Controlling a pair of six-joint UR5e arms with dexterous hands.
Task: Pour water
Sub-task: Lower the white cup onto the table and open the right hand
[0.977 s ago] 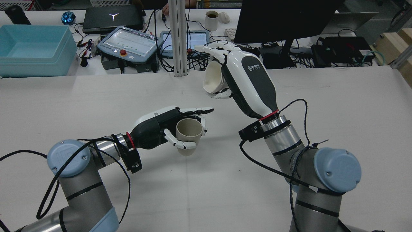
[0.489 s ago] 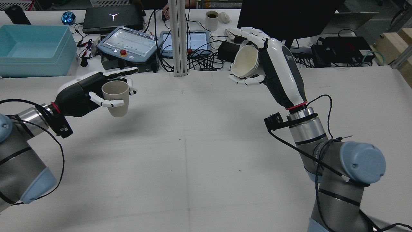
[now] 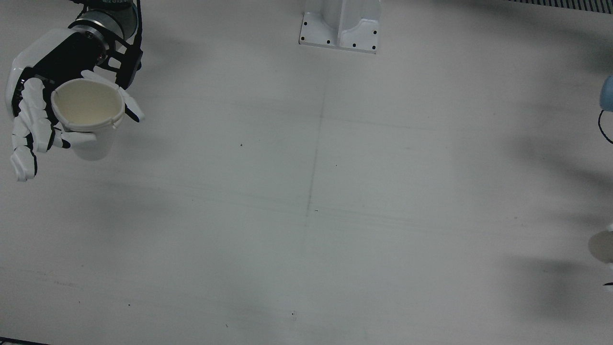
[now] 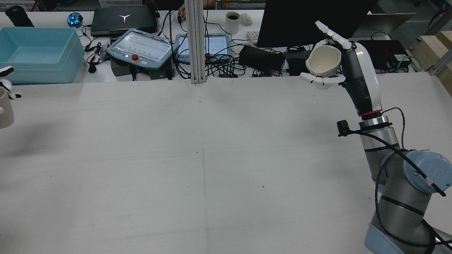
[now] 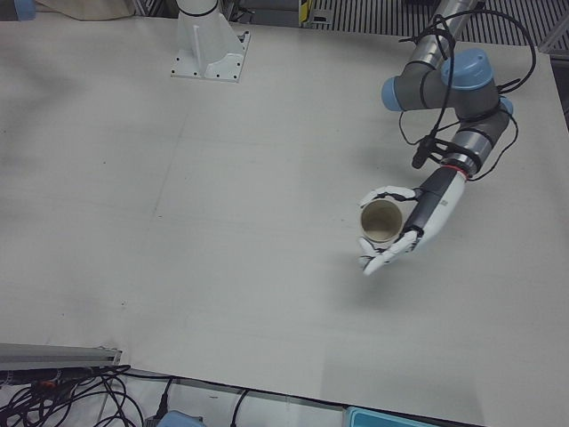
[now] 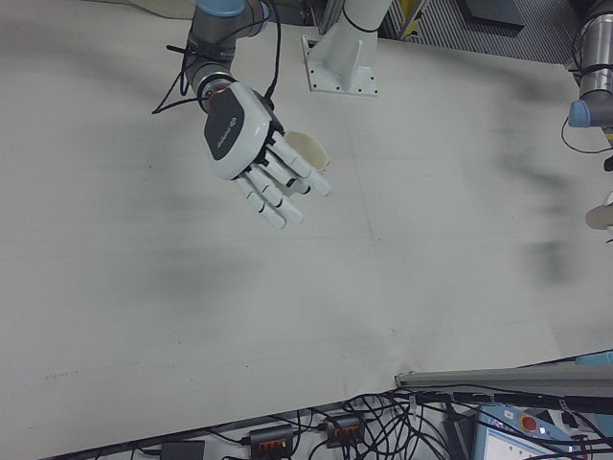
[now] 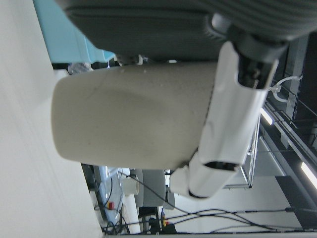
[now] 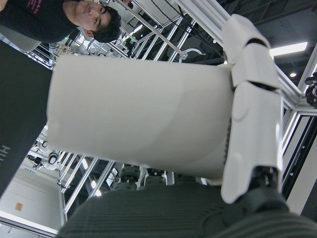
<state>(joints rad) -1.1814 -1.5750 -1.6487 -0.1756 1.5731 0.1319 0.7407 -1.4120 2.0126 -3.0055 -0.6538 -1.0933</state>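
Observation:
My right hand [image 4: 355, 70] is shut on a white cup [image 4: 323, 60], held high over the table's far right part, its mouth tipped toward the rear camera. The front view shows this white cup [image 3: 86, 112] from above with nothing visible inside; the right hand view shows its side [image 8: 138, 124]. My left hand [image 5: 418, 218] is shut on a beige cup [image 5: 382, 222], upright above the table's left side. In the rear view only that beige cup [image 4: 5, 111] and some of my left hand's fingers show at the left edge. The two cups are far apart.
A metal post [image 4: 196, 42] rises at the table's far edge. Behind it are a teach pendant [image 4: 141, 46], a blue bin [image 4: 35, 53], a monitor [image 4: 310, 21], a mug [image 4: 232, 21] and cables. A person [image 8: 54, 22] shows in the right hand view.
Both arms have swung outward from the table's middle. The left hand carried the beige cup to the far left edge; the right hand carried the white cup right and turned it more upright.

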